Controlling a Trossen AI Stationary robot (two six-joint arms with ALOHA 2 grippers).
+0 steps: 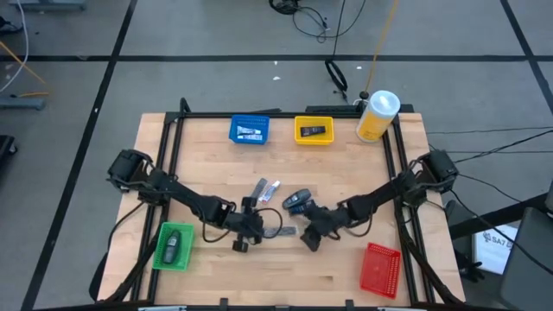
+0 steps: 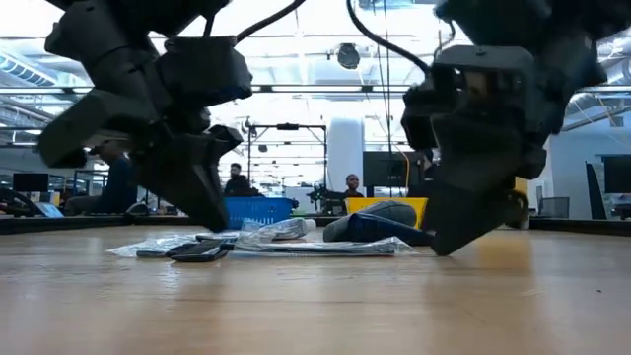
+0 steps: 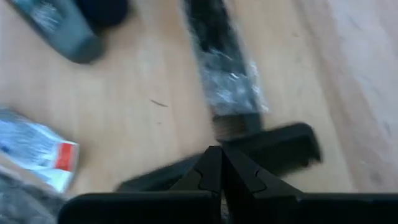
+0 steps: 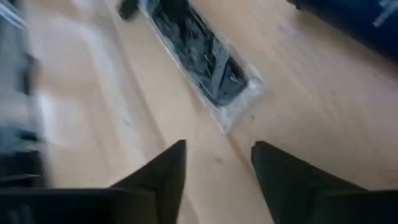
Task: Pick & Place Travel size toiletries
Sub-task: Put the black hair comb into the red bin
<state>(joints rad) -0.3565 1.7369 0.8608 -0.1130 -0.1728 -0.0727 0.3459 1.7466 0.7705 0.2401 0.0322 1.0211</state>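
Several travel size toiletries lie flat on the wooden table's middle: silver sachets (image 1: 264, 190), a blue tube (image 1: 296, 201) and a dark sachet in clear wrap (image 1: 278, 231). My left gripper (image 1: 246, 235) hovers just left of the dark sachet (image 3: 227, 81), shut, with nothing seen between its fingers (image 3: 221, 168). A grey tube (image 3: 59, 25) and a white sachet with a red patch (image 3: 40, 149) lie ahead of it. My right gripper (image 1: 309, 235) hovers just right of the same sachet (image 4: 199, 56), open and empty (image 4: 217, 158), with the blue tube (image 4: 354, 18) beyond it.
A green bin (image 1: 173, 246) holding a dark item sits near left, and a red bin (image 1: 380, 268) near right. At the far side stand a blue bin (image 1: 250, 130), a yellow bin (image 1: 313, 131) and a big yellow bottle (image 1: 378, 115). Bare wood lies along the near edge between the green and red bins.
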